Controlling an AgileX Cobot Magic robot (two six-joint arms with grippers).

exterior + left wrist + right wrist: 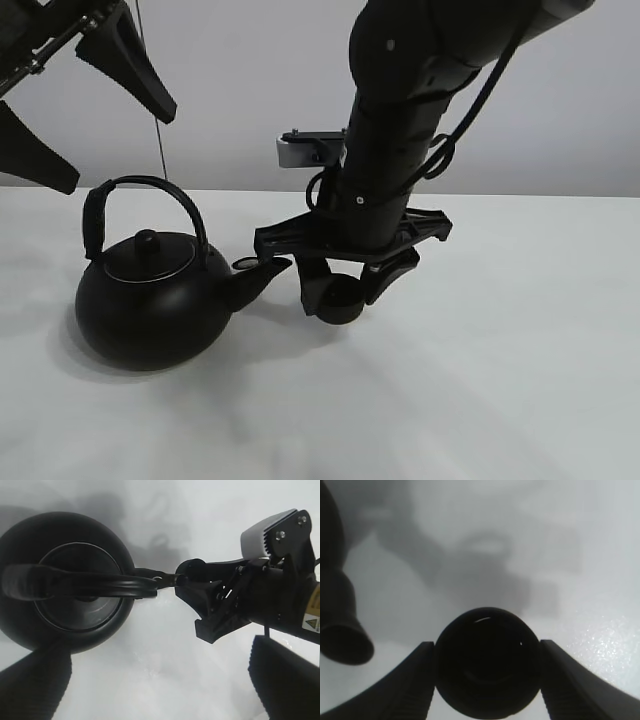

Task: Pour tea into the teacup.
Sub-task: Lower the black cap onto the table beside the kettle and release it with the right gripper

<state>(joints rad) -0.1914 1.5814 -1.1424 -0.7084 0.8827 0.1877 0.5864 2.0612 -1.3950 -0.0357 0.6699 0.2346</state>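
Observation:
The black kettle (150, 300) with an arched handle stands on the white table at the left, its spout (262, 272) pointing right. My right gripper (345, 290) is shut on the tiny black teacup (343, 298) and holds it low over the table, just right of the spout. In the right wrist view the teacup (487, 667) sits upright between the fingers (415, 680), with the spout (342, 640) beside it. My left gripper (85, 110) is open and empty, high above the kettle (65, 580). No tea stream shows.
The white table (480, 380) stretches to the right and front of the kettle. A plain wall stands behind it. The right arm (400, 130) comes down over the middle of the table. A thin cable (158, 140) hangs behind the kettle.

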